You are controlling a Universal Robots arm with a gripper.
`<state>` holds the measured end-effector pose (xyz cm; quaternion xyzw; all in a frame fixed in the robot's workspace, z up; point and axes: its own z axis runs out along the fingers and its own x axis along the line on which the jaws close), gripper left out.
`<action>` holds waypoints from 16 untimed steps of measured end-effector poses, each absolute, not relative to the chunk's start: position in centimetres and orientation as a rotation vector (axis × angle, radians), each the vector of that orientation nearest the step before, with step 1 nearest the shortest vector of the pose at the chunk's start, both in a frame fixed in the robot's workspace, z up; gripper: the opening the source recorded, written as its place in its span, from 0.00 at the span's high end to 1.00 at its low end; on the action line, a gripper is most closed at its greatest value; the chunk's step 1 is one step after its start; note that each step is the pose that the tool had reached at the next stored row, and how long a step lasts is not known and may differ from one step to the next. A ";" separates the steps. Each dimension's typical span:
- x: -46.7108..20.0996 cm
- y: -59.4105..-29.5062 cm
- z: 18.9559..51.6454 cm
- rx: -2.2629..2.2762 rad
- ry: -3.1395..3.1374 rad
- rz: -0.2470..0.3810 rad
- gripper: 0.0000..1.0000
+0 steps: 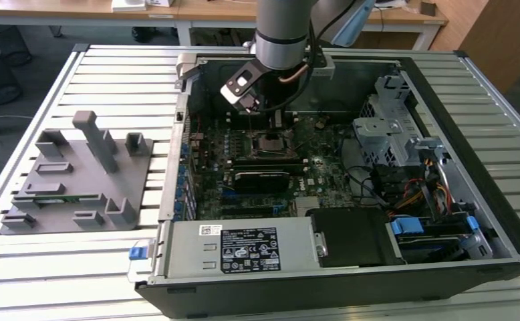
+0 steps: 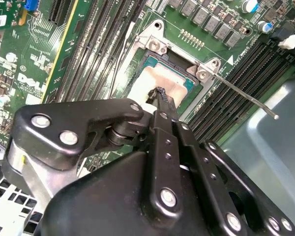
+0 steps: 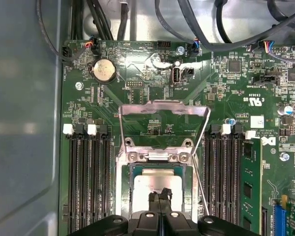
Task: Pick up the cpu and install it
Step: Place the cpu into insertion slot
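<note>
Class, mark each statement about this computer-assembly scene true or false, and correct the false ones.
1. The cpu is at the motherboard socket, beneath the gripper. True.
2. The socket's metal frame is clamped down over the cpu. False: it stands swung open, clear of the cpu.
3. The grey tray sits inside the computer case. False: it lies on the slatted table, to the exterior view's left of the case.
4. The fingers are shut together. True.
</note>
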<state>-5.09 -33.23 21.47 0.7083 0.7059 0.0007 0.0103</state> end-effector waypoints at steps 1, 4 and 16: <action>-5.1 -33.2 21.5 2.211 2.203 0.002 0.89; -5.1 -33.2 21.6 2.211 2.203 0.002 0.89; -5.1 -33.2 21.7 2.211 2.203 0.002 0.89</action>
